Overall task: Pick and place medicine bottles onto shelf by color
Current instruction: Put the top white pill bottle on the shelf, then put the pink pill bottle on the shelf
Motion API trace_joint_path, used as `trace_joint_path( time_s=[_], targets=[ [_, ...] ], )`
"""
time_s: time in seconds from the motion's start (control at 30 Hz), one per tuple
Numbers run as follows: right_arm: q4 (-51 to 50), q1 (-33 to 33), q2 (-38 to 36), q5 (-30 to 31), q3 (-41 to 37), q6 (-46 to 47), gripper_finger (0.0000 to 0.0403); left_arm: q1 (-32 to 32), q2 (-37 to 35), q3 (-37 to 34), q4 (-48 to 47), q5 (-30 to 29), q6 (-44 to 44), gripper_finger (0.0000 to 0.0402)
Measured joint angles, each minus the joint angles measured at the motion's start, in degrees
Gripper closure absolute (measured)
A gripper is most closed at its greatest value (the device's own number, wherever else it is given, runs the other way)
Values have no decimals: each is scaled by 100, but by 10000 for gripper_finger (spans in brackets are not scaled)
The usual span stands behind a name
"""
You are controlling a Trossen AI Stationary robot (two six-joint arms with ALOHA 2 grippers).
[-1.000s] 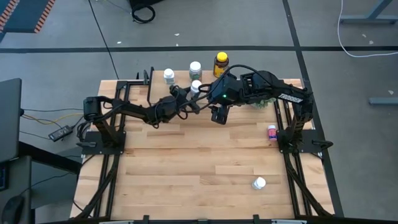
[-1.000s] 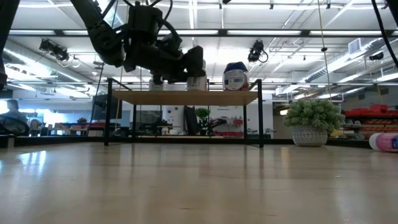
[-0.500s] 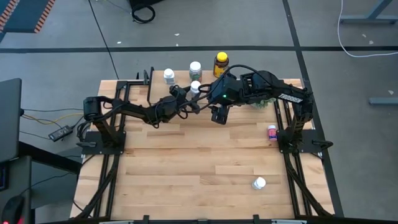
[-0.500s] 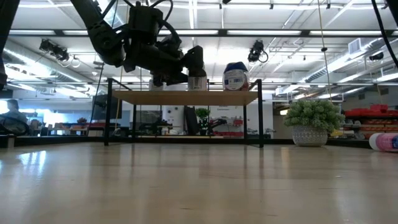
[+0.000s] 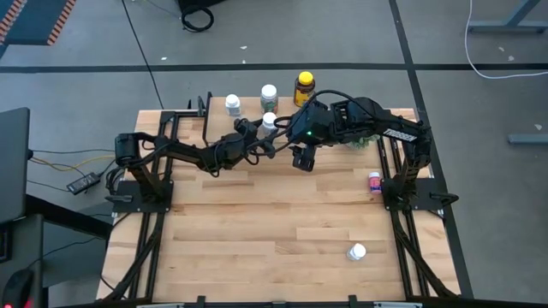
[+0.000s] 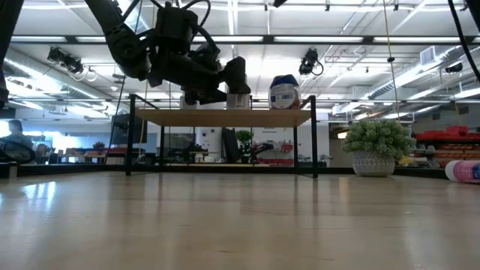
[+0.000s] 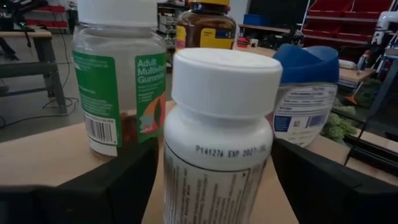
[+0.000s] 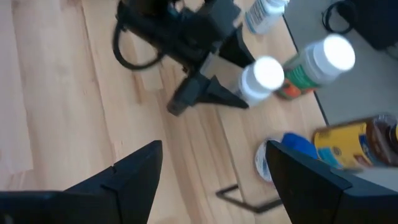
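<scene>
left fingers (image 7: 124, 180) stand apart around white-capped bottle (image 7: 217, 130) on shelf (image 6: 225, 118); right fingers (image 8: 137, 168) apart.

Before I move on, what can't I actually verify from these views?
- White-capped bottle: its base is cut off in the left wrist view, so its seating on the shelf is unconfirmed.
- Low view: the left arm covers that bottle's upper part.
- High view: bottle labels are too small to read.
</scene>
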Motion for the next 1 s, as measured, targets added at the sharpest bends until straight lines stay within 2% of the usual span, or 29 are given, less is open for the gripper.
trace_joint_path(
  time_s=[0.27,0.47,0.7,1.0],
  targets=[
    [-449,2,0,87,0,504,109,-188,-103,-2,-177,-109,445,65],
    [-431,1,0,87,-148,542,109,-330,-583,-15,-805,-180,525,65],
    [-412,-4,2,85,-1186,685,109,-381,-1122,-13,-1294,-193,643,65],
    [-341,18,-33,87,-2306,1142,109,-394,-1143,-13,-1801,-258,748,65]
  ],
)
